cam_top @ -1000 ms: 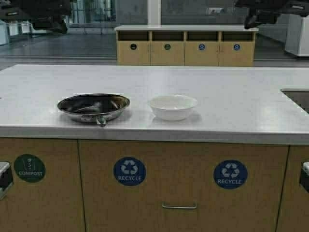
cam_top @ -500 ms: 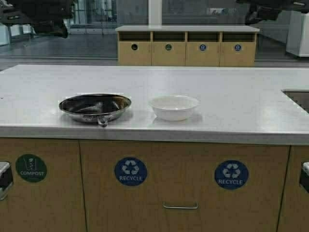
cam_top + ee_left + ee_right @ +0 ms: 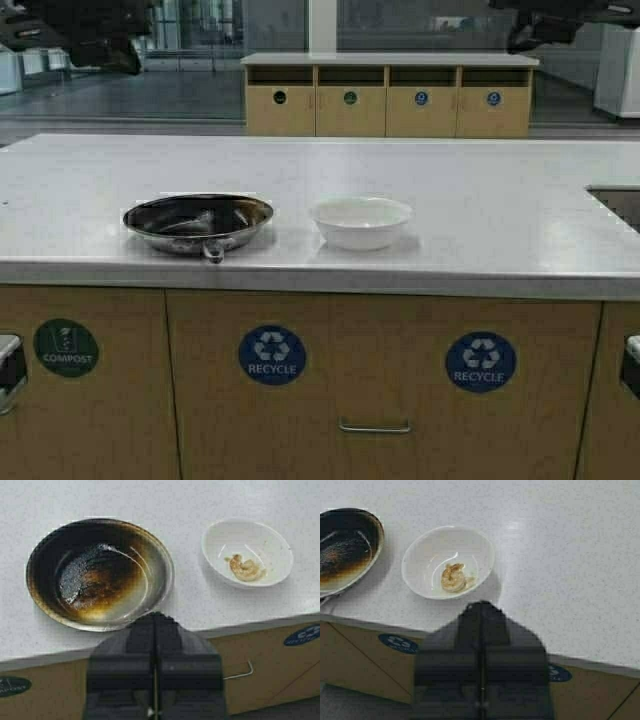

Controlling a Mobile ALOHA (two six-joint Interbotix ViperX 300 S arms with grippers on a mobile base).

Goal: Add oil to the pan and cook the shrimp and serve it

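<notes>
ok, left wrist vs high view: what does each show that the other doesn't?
Left wrist only: the shrimp lying in the white bowl, the pan's scorched, empty inside, and the left gripper, shut.

High view only: the countertop in full and a second bin cabinet behind.

Both: pan and bowl side by side, apart, near the counter's front edge.

In the high view both arms are cut off by the top edge — the left arm (image 3: 85, 35), the right arm (image 3: 560, 22) — and the bowl's (image 3: 361, 221) rim hides its contents.
</notes>
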